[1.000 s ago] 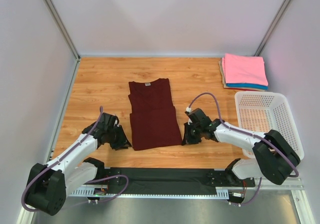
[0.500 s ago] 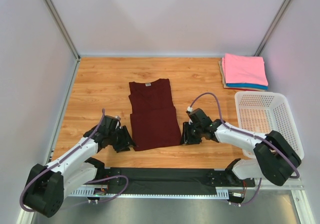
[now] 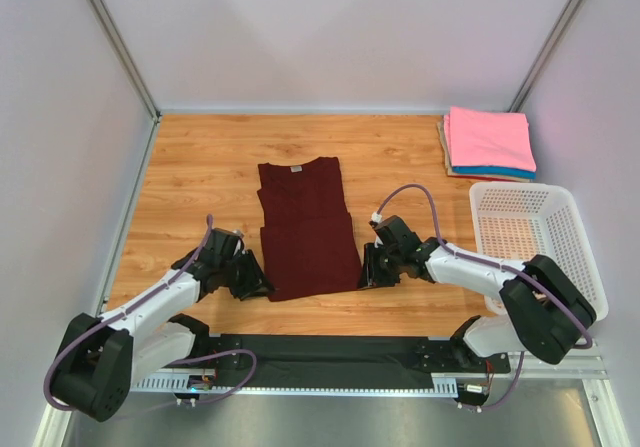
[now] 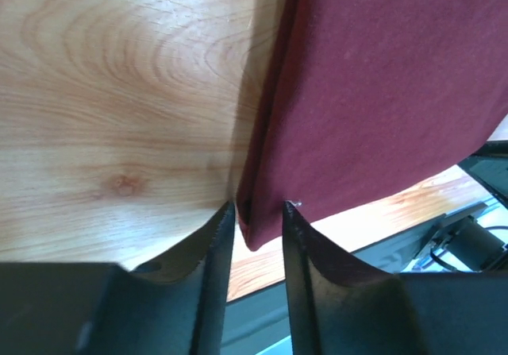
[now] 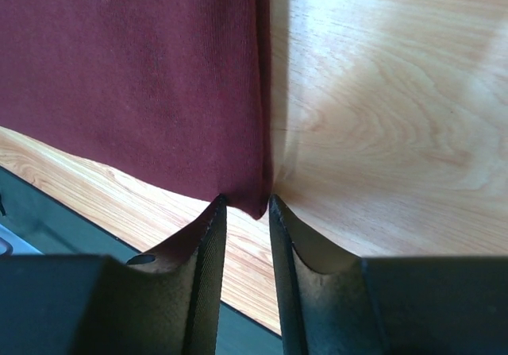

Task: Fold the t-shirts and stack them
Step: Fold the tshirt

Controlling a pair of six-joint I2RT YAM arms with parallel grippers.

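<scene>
The maroon t-shirt (image 3: 305,232) is lying mid-table, its long axis running near to far and its collar pointing away. Its neck label (image 3: 296,168) is showing too small to read. Bare table (image 3: 200,167) is flanking both long edges. The left gripper (image 4: 255,206) and right gripper (image 5: 246,200) are straddling its near corners, fingers narrowly apart; whether they are pinching, I cannot tell.

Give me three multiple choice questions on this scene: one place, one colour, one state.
1. Where is the stack of folded shirts?
A) far right corner of the table
B) table's middle
C) near left corner
2. What colour is its top shirt?
A) blue
B) pink
C) tan
3. How is the maroon shirt?
A) lifted
B) crumpled
C) lying flat
Answers: 1 A, it sits far right; 2 B, pink covers the others; 3 C, spread on the wood.
</scene>
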